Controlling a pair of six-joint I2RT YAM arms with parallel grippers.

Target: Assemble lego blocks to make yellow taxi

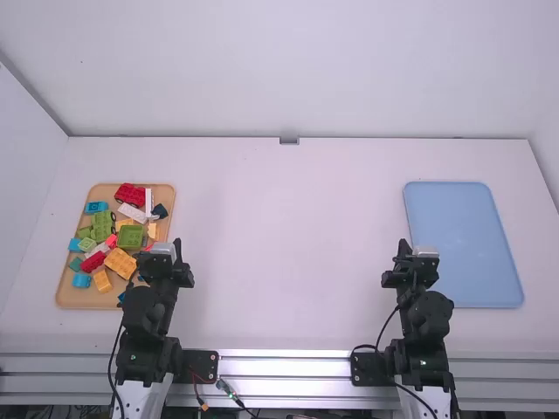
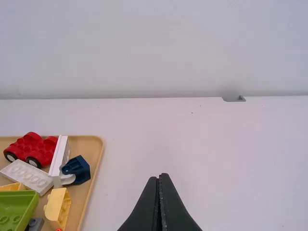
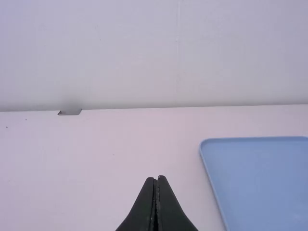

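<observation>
My left gripper [image 1: 177, 243] is above the right edge of a tan tray holding loose blocks. In the left wrist view, the fingers of the left gripper [image 2: 160, 177] are pressed together with nothing between them. My right gripper [image 1: 404, 246] is left of the blue tray; in the right wrist view the right gripper [image 3: 156, 179] is also shut and holds nothing. The tan tray has a red wheeled base [image 1: 130, 195], a green wheeled base [image 1: 102, 225], orange-yellow bricks [image 1: 120, 263], a yellow piece [image 2: 57, 208] and a white plate [image 2: 26, 174].
The tan tray [image 1: 73, 297] lies at the table's left, also with blue, pink and green blocks. A flat blue tray [image 1: 463, 244] lies at the right. Walls stand behind the table and at its sides; a small grey bracket [image 1: 289, 140] marks the back edge.
</observation>
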